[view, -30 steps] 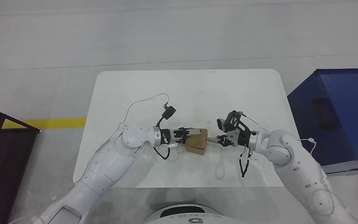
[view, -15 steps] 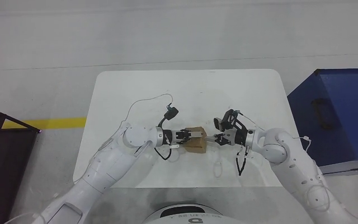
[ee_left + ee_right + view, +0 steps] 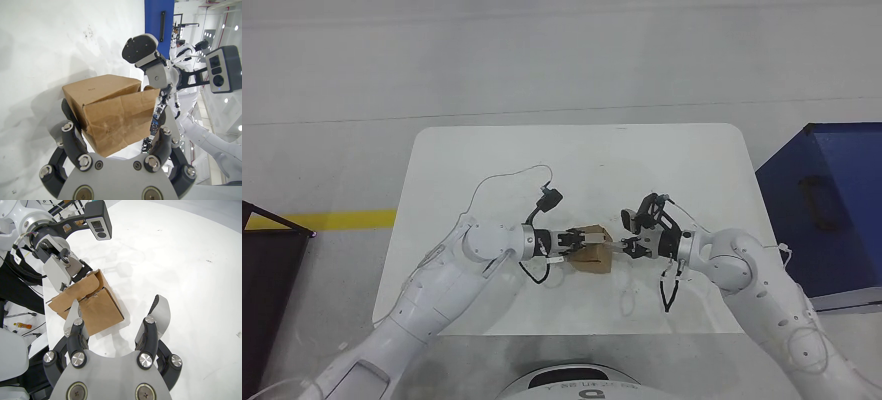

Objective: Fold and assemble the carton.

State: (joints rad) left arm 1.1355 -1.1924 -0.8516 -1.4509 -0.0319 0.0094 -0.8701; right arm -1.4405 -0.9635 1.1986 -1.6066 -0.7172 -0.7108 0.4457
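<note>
Left arm [image 3: 457, 265], jaws spread; right arm [image 3: 742, 268], jaws spread; wrists facing.

A white round-cornered table [image 3: 682, 160] lies beneath the jaws of the left gripper [image 3: 580, 243] and right gripper [image 3: 622, 232], on pale grey floor [image 3: 542, 60]. Well outward of the right jaws stands a blue cabinet [image 3: 827, 210]. Outward of the left jaws are a yellow floor stripe [image 3: 332, 219] and a dark object [image 3: 267, 290], perhaps a stand.

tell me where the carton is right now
In the top view the carton sits near the middle of the white table, between the open jaws of the left gripper, with the open right gripper at its other side.
</note>
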